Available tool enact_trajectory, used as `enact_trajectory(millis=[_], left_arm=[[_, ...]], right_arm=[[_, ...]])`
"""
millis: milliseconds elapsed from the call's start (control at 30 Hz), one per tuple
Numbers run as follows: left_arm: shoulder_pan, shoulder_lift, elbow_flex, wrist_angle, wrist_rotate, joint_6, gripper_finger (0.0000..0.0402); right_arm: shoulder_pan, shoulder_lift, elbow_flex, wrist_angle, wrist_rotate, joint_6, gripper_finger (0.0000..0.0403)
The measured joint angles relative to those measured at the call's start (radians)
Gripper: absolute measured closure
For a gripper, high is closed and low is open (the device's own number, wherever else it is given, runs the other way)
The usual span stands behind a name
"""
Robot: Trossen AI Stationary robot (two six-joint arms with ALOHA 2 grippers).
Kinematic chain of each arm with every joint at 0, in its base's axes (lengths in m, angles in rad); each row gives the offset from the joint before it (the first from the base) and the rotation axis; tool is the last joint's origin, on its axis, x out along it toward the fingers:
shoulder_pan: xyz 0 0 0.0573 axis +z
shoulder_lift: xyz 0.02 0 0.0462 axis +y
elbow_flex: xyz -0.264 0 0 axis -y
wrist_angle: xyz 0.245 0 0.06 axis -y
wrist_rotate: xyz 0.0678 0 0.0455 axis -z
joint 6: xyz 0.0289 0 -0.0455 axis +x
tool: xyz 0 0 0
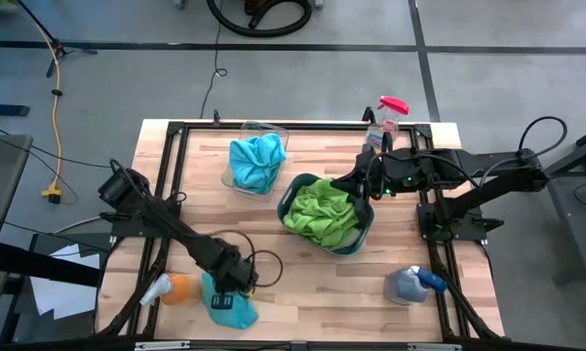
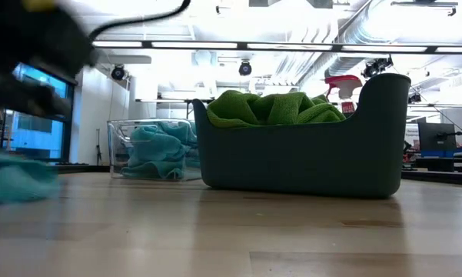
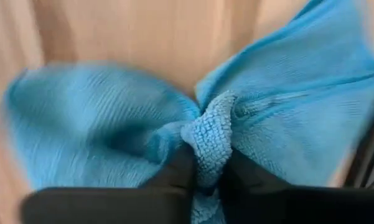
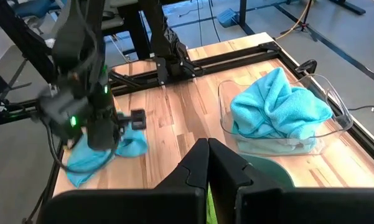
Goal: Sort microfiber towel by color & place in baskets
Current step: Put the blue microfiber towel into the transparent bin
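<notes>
A turquoise towel (image 1: pixel 232 310) lies near the table's near edge. My left gripper (image 1: pixel 234 283) stands over it, shut on the cloth (image 3: pixel 112 130). Further turquoise towels (image 1: pixel 256 161) are piled in the clear basket (image 1: pixel 273 130) at the far side. Lime green towels (image 1: pixel 320 214) fill the dark teal-grey basket (image 1: pixel 364 234) in the middle. My right gripper (image 1: pixel 356 183) hovers at that basket's far right rim, its fingers (image 4: pixel 199 163) shut and holding nothing that I can see. My left gripper (image 3: pixel 205 171) pinches a bunched-up fold (image 3: pixel 206 134) near the middle of the turquoise towel between its two fingers, coming from above. The cloth gathers into creases at the pinch. Its two sides spread out over the wood (image 3: pixel 137 31).
A black metal frame (image 1: pixel 166 166) runs round the table. A pink-topped spray bottle (image 1: pixel 390 109) stands at the far right corner and a blue-topped one (image 1: pixel 414 283) lies near the right front. An orange and white bottle (image 1: pixel 171 290) lies beside the held towel.
</notes>
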Motion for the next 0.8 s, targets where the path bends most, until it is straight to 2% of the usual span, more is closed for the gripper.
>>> enact_trajectory(millis=[67,367,500,667,800], left_arm=[[0.009,-0.048,0.002,0.002,-0.003,-0.001,0.0386],[0.101,-0.400,0.003,0.027,0.013,0.016,0.0396],[0.169,-0.550,0.044,0.041,0.011,0.017,0.0399],[0.271,-0.647,0.155,0.040,-0.109,0.104,0.0400],[0.371,-0.663,0.268,0.032,-0.198,0.259,0.0401]], right_arm=[[0.000,0.000,0.000,-0.003,0.000,0.000,0.0402],[0.000,0.000,0.000,-0.002,0.000,-0.010,0.0402],[0.000,0.000,0.000,-0.002,0.000,-0.010,0.0402],[-0.001,0.000,0.000,0.003,0.000,-0.010,0.0402],[-0.001,0.000,0.000,0.032,0.000,-0.010,0.0402]])
